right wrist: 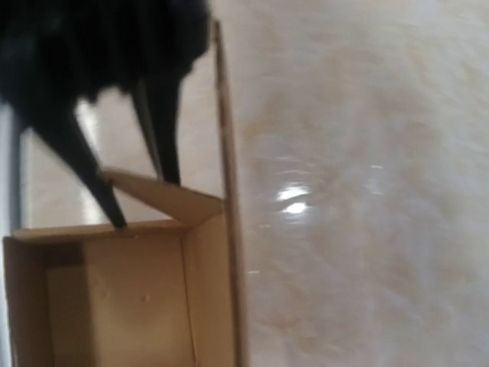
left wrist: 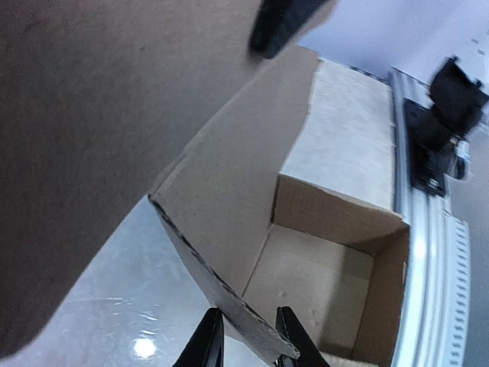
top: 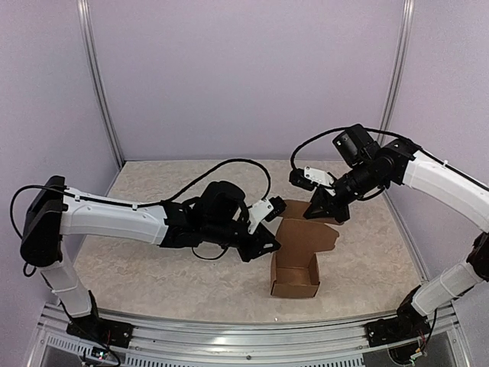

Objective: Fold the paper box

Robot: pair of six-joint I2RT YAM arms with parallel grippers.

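Pale marbled tabletop [top: 153, 267], lilac walls [top: 244, 76]; left tool [left wrist: 248, 338] straddles a paper box [top: 294, 279] edge, right tool [top: 325, 208] pressed together.

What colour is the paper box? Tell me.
Plain brown cardboard, unprinted; the paper box shows best in the top external view.

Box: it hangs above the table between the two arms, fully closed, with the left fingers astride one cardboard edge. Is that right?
No. The box is not closed: the top view shows its top open. The rest holds: it hangs above the table between the two arms, with the left fingers astride one cardboard edge.
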